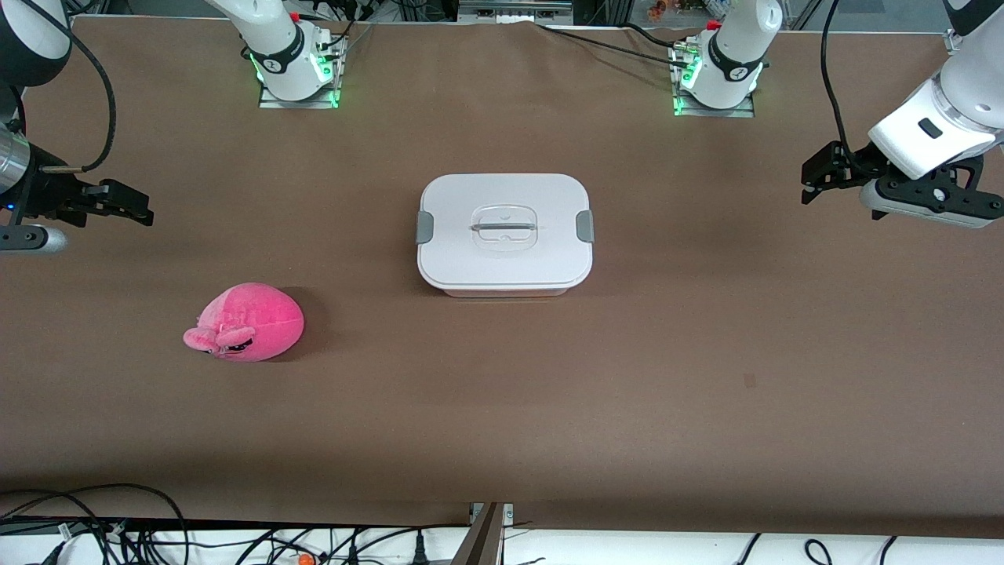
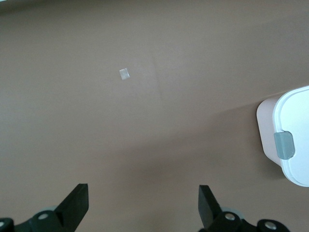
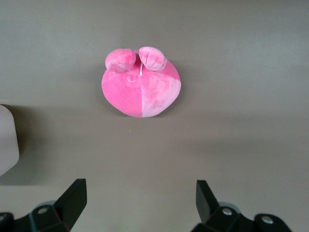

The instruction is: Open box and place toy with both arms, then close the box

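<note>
The box (image 1: 504, 231) sits shut at the middle of the table, its white lid on, grey clips at both ends and a recessed handle on top. The hot-pink plush toy (image 1: 247, 323) lies nearer to the front camera, toward the right arm's end. My right gripper (image 1: 129, 202) hovers open and empty over bare table at that end; its wrist view shows the toy (image 3: 141, 84) ahead of the gripper (image 3: 140, 191). Over the left arm's end my left gripper (image 1: 816, 176) hangs open and empty. In its wrist view the gripper (image 2: 143, 193) faces bare table, with one clipped end of the box (image 2: 289, 140) at the edge.
Brown table (image 1: 502, 408) all round the box and toy. A small pale square (image 2: 124, 73) is stuck to the table. Both arm bases (image 1: 294, 67) stand along the edge farthest from the front camera. Cables (image 1: 118, 534) hang below the table's near edge.
</note>
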Robot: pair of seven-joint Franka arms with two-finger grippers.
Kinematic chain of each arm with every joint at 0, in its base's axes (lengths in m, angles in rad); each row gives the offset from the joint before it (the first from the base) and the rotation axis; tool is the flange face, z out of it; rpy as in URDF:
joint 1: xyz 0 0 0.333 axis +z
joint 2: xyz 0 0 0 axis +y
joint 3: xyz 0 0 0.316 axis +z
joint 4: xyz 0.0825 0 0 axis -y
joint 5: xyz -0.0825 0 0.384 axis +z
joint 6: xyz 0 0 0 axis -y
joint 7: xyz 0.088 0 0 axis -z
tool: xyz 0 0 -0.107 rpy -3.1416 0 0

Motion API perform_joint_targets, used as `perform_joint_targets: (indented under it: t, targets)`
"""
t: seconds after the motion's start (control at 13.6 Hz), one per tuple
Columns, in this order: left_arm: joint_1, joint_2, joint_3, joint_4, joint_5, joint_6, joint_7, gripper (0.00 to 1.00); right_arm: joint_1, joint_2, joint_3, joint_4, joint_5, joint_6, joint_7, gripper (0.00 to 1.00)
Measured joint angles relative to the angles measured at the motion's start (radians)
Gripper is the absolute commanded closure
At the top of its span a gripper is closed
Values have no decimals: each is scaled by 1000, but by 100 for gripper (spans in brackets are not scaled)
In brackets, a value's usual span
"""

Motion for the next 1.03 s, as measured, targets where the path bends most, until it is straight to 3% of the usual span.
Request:
perform_joint_targets:
  t: [1.03]
  targets:
    - [0,1,0,1,0,-1,0,0,28,11,9,0,-18,7,-2,0]
